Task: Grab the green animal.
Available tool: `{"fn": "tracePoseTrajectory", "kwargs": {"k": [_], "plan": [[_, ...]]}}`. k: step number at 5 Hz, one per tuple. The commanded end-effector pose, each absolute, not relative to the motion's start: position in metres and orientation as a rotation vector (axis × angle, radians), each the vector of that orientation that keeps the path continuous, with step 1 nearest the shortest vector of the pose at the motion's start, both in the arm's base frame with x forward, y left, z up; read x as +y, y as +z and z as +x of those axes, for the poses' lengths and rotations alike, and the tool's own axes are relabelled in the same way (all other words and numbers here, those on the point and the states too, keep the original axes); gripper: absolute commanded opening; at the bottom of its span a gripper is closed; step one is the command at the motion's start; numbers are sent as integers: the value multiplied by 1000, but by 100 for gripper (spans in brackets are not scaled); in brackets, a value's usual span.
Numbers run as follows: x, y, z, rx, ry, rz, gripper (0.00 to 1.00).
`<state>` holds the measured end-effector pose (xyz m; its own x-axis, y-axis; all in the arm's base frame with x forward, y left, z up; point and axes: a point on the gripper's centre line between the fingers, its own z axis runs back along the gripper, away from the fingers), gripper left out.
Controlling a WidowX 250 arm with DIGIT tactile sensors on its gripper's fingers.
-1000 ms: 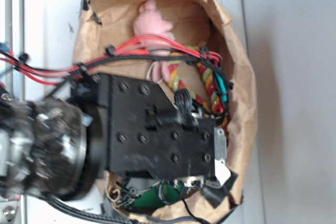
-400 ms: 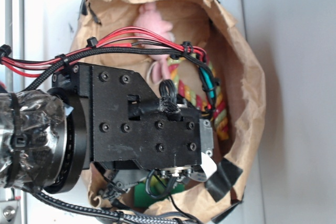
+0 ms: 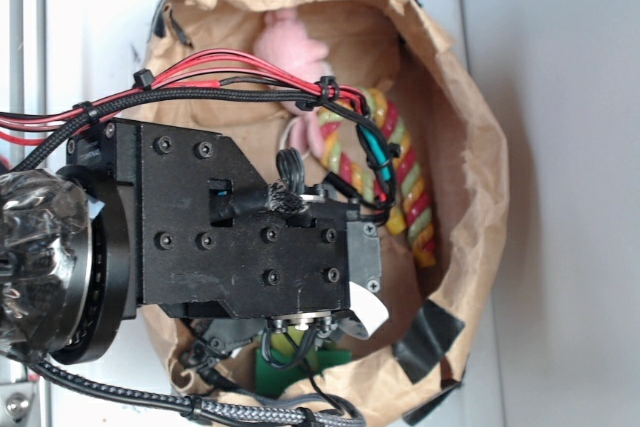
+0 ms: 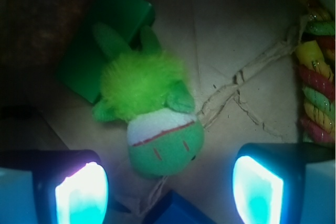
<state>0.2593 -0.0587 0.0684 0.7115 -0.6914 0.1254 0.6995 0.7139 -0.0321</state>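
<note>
The green plush frog point(image 4: 153, 116) lies on the paper bag's floor point(image 4: 236, 35), head toward the spread, empty gripper point(image 4: 170, 182), its legs over a dark green block point(image 4: 105, 35). Descend straight and centre the fingers point(image 4: 81, 195) either side of the head, avoiding the braided rope point(image 4: 315, 93) alongside.

Setting: robot test station, laboratory type. Evidence: black bolted arm housing point(image 3: 240, 237) with exposed red and black wiring point(image 3: 200, 82) bound by cable ties; plain white table point(image 3: 90, 17); crumpled brown paper bag point(image 3: 460, 167) holding toys, including a pink plush point(image 3: 285, 42) and braided rope point(image 3: 405, 177).
</note>
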Motion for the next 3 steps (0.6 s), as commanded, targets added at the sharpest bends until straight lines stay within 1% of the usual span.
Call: {"fn": "tracePoseTrajectory", "kwargs": {"k": [1, 2, 3], "plan": [[-77, 64, 261, -137, -836, -68, 100], [-83, 53, 262, -130, -845, -55, 100], [-87, 48, 263, -119, -845, -53, 100]]}}
